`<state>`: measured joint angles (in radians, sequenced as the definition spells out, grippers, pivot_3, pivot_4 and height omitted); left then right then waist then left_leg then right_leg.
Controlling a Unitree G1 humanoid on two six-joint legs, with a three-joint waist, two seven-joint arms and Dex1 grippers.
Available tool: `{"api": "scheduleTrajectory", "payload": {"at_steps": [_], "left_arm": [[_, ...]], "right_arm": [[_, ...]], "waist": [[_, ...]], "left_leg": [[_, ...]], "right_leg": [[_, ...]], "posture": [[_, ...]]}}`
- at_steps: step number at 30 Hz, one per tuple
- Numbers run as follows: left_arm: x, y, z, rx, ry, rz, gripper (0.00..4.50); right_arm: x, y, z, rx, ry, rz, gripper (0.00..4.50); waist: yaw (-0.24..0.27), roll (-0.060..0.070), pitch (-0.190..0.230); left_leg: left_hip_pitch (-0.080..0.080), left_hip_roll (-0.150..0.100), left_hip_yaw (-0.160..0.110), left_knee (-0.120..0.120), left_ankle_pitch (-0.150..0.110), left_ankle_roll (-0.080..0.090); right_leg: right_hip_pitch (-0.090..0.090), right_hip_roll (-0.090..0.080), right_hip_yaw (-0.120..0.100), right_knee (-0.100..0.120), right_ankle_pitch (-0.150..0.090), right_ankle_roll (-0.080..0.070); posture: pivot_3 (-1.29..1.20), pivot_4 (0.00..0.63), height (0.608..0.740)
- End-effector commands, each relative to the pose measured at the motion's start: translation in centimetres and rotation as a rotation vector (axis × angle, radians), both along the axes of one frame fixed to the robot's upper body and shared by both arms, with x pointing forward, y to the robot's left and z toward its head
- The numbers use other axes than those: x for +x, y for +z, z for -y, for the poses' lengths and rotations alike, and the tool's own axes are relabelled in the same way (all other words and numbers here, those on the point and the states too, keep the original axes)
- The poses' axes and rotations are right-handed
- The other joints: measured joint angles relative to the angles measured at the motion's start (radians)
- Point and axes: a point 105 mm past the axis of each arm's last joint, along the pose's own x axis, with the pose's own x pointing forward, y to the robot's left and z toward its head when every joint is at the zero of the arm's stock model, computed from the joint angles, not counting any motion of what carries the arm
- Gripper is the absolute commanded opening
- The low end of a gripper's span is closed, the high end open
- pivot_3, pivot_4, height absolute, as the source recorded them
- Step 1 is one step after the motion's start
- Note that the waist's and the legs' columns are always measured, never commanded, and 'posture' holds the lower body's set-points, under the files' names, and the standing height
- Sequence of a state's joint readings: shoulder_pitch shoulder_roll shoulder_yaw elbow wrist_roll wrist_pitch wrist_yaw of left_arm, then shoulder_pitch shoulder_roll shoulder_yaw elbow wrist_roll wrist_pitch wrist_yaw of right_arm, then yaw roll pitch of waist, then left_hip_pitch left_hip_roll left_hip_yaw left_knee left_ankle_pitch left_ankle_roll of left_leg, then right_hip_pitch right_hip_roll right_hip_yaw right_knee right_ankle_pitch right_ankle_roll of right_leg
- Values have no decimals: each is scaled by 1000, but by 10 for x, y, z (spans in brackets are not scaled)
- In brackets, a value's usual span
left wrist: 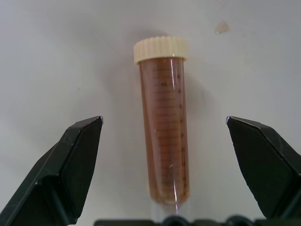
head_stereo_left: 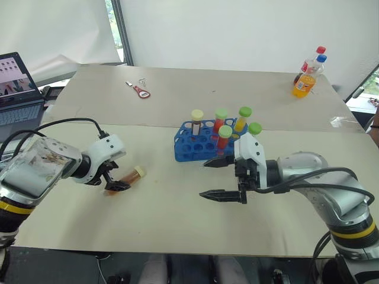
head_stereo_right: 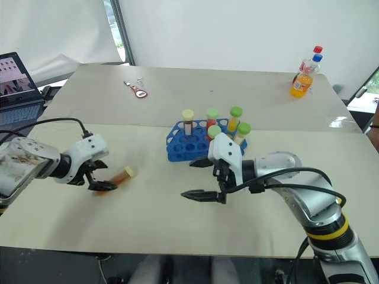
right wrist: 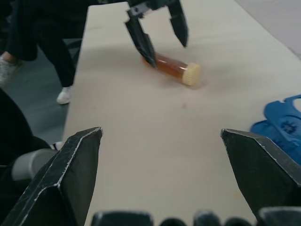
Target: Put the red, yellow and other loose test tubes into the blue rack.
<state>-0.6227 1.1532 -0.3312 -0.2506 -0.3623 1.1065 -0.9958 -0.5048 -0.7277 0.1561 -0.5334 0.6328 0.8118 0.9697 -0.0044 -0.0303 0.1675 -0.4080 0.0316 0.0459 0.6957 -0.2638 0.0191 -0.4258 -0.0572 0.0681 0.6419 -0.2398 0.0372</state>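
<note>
Left gripper (head_stereo_left: 112,179) straddling amber tube (left wrist: 164,127), jaws wide, empty (right gripper (head_stereo_left: 222,177) likewise); recommend closing mid-body, cap at twelve o'clock.

We see a matt, pale table (head_stereo_left: 177,219), smooth like painted board; a clear plastic tube (left wrist: 164,136) with a ridged cream cap; a glossy blue plastic rack (head_stereo_left: 192,145); matt black gripper fingers (left wrist: 70,174); and a shiny plastic soda bottle (head_stereo_left: 306,80)
</note>
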Motion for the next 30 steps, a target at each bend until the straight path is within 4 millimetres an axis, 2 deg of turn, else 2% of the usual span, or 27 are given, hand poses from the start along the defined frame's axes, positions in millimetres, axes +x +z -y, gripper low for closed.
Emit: {"api": "scheduleTrajectory", "payload": {"at_steps": [1,4,7,12,13,17,22,26,28,30], "left_arm": [[4,0,-2,26,6,4,4500],[6,-5,-1,37,-6,-5,4500],[11,-10,0,50,-16,10,3677],[9,-14,1,50,-26,10,1221],[8,-14,-1,56,-34,14,864],[3,-11,-6,81,-89,55,814],[7,20,5,-85,-125,164,813],[12,77,50,-489,-250,294,813],[19,96,72,-626,-282,354,813],[31,108,93,-730,-298,433,813]], "right_arm": [[-4,16,2,23,-4,33,4451],[-4,18,2,32,-17,18,4451],[-5,22,2,44,-28,7,4500],[-6,23,4,46,-42,-7,4500],[-6,23,4,49,-46,-13,4500],[-6,24,8,50,-70,-24,4500],[-3,25,21,30,-142,11,4500],[4,30,42,37,-289,199,4500],[11,31,52,41,-384,243,4500],[5,29,56,36,-384,226,4500]], "waist": [[-1,0,0],[-3,0,0],[-3,0,0],[-4,0,0],[-5,0,0],[-7,0,0],[-4,-1,0],[20,-2,0],[20,-2,0],[20,-2,0]], "left_leg": [[0,0,0,0,0,0],[0,0,0,0,0,0],[0,0,0,0,0,0],[0,0,-1,0,0,0],[0,0,-1,0,0,0],[0,0,-1,0,0,0],[-1,0,-1,0,0,0],[-2,-1,-2,2,0,0],[-6,-1,-4,7,0,0],[-7,-2,-5,9,0,0]], "right_leg": [[0,0,0,0,0,0],[0,0,0,1,0,0],[0,0,0,1,0,0],[0,0,0,1,0,0],[0,0,0,1,0,0],[0,0,0,1,0,0],[-1,0,0,1,0,0],[0,-2,-2,0,0,1],[0,-2,-2,0,0,2],[1,-2,-2,1,1,4]], "posture": [[0,150,740],[0,150,740],[0,150,740],[0,150,740],[0,150,740],[0,150,740],[0,150,740],[0,150,740],[0,150,740],[0,150,740]]}}
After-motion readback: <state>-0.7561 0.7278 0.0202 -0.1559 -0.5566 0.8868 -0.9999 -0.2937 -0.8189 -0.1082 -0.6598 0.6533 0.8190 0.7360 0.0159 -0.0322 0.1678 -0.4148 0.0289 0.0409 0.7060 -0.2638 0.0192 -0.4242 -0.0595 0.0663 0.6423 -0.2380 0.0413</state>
